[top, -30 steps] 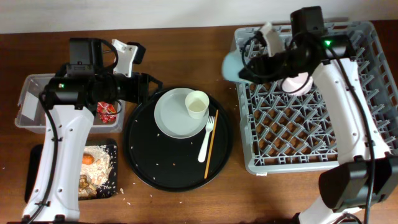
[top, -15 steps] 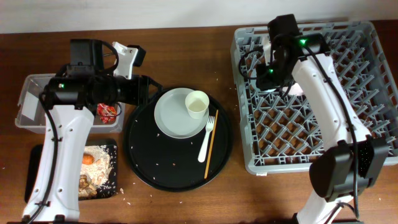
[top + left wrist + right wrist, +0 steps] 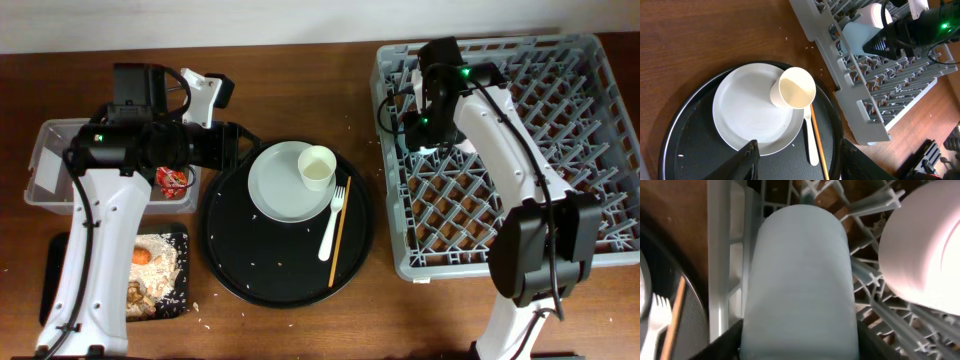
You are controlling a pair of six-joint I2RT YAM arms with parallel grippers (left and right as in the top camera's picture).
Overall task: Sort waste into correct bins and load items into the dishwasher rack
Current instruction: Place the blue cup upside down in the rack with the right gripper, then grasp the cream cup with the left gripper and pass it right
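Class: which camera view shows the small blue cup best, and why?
The right wrist view: the blue cup fills the frame, against the dishwasher rack. The left wrist view shows it small and far off; overhead, the right arm covers it.

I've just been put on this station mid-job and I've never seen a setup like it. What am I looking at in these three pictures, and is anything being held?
Two robot arms work at a wooden table, and each ends in a two-finger gripper. The wide picture comes from a fixed camera overhead. The other two come from cameras on the wrists, looking past their own fingers.

The right gripper is opening to let go of a blue cup at the edge of the grey rack, beside a pale bowl.

The left gripper hovers open and empty by a round black tray. That tray carries a plate, a cream cup, a fork and chopsticks.

At far left are a clear tub with a red wrapper in it, and a shallow tray of food scraps.
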